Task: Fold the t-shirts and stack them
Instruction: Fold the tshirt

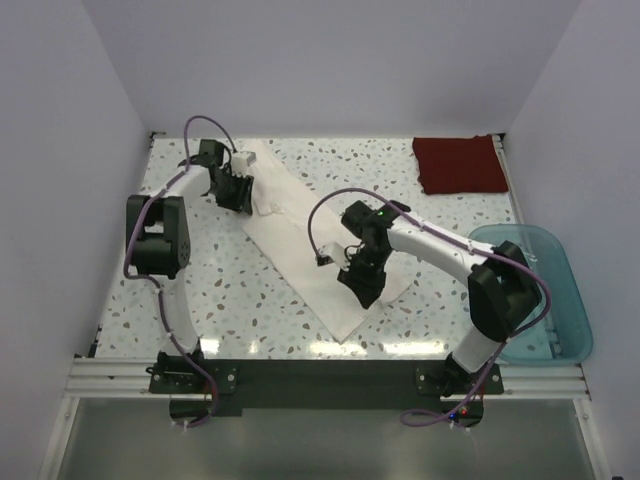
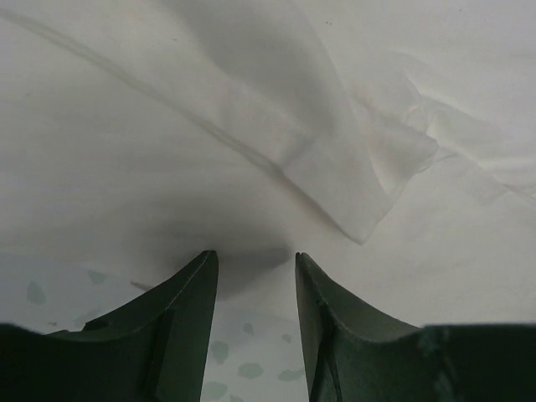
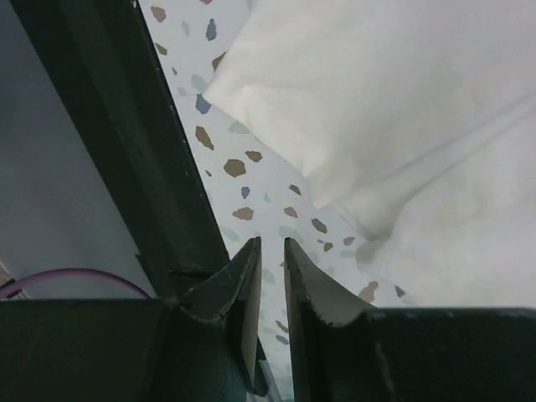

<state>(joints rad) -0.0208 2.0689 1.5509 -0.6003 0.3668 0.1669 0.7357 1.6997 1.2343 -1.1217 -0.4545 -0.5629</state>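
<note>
The white t-shirt (image 1: 295, 235) lies as a long folded strip running diagonally across the table, from far left to near centre. My left gripper (image 1: 238, 195) is open at its far-left end. In the left wrist view the gripper (image 2: 255, 261) hangs just above the table, its tips at the edge of the white cloth (image 2: 251, 126), with nothing between them. My right gripper (image 1: 366, 288) is at the strip's near right edge. It (image 3: 270, 244) is all but shut, empty, beside the white cloth (image 3: 402, 109). The dark red folded t-shirt (image 1: 460, 163) lies at the far right.
A translucent teal bin (image 1: 568, 292) stands at the right edge, beside the right arm's base. The black frame rail (image 1: 320, 372) runs along the near edge and shows close to the right gripper in the right wrist view (image 3: 109, 126). White walls enclose three sides.
</note>
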